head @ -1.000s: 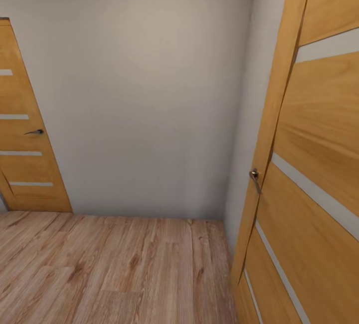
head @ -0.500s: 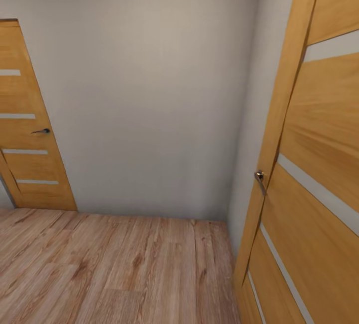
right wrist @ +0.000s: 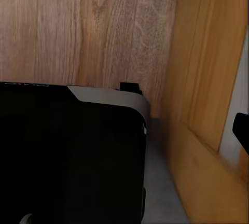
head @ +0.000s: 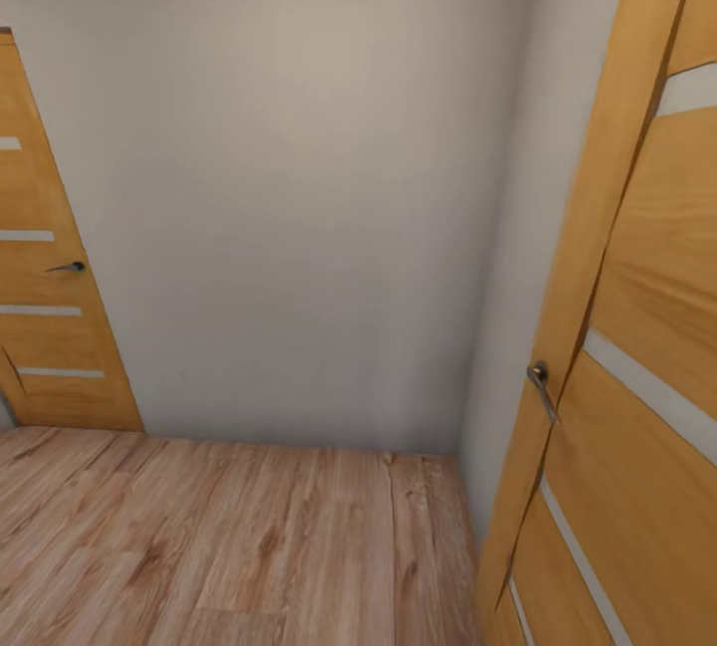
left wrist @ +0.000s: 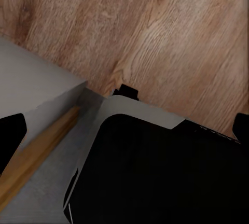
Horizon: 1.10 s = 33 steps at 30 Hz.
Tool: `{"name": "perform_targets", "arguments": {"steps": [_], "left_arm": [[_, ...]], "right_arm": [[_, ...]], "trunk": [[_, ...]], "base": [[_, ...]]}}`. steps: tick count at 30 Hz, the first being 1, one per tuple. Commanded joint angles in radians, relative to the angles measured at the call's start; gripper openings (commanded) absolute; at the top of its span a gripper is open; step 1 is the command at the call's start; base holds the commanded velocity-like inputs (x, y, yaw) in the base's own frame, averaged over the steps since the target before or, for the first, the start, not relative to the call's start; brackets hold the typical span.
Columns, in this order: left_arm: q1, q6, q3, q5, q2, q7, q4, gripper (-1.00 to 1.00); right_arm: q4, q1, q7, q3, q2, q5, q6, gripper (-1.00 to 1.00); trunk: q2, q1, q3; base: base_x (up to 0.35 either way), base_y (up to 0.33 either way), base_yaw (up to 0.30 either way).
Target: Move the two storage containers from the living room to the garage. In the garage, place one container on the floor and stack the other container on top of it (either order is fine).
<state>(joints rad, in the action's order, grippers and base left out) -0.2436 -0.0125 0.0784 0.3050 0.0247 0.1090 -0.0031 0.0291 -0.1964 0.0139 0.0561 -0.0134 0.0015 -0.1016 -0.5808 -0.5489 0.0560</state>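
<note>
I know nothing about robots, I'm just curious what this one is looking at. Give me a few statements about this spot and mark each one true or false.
1. The floor is light wood planks. True.
2. A red car is parked ahead. False: ahead is only a plain pale wall.
3. There is a wooden door on the left and another wooden door on the right. True.
4. The right door has a round knob. False: it has a metal lever handle.
5. An orange bin sits on the floor in front of the wall. False: there is only bare wood floor there.
</note>
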Motion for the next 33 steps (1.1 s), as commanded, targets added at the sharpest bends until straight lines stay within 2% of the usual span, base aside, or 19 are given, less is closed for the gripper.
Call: {"name": "perform_targets", "arguments": {"steps": [1,23,27,33], "left_arm": [[-0.001,-0.001,0.007,0.0,0.0,0.001,0.0,1.0],[-0.001,-0.001,0.007,0.0,0.0,0.001,0.0,1.0],[0.0,-0.001,0.008,0.0,0.0,0.001,0.0,1.0],[-0.001,-0.001,0.007,0.0,0.0,0.001,0.0,1.0]], "right_arm": [[0.003,-0.002,0.001,0.005,0.0,0.0,-0.006,1.0],[0.003,-0.002,0.001,0.005,0.002,0.0,-0.006,1.0],[0.003,-0.002,0.0,0.005,0.002,0.0,-0.006,1.0],[0.003,-0.002,0.0,0.005,0.001,0.0,-0.006,1.0]], "trunk": [[-0.001,-0.001,0.002],[-0.001,-0.001,0.002],[-0.001,-0.001,0.002],[-0.001,-0.001,0.002]], "base": [[0.321,0.0,0.0],[0.304,0.0,0.0],[0.116,0.0,0.05],[0.012,0.0,0.23]]}}
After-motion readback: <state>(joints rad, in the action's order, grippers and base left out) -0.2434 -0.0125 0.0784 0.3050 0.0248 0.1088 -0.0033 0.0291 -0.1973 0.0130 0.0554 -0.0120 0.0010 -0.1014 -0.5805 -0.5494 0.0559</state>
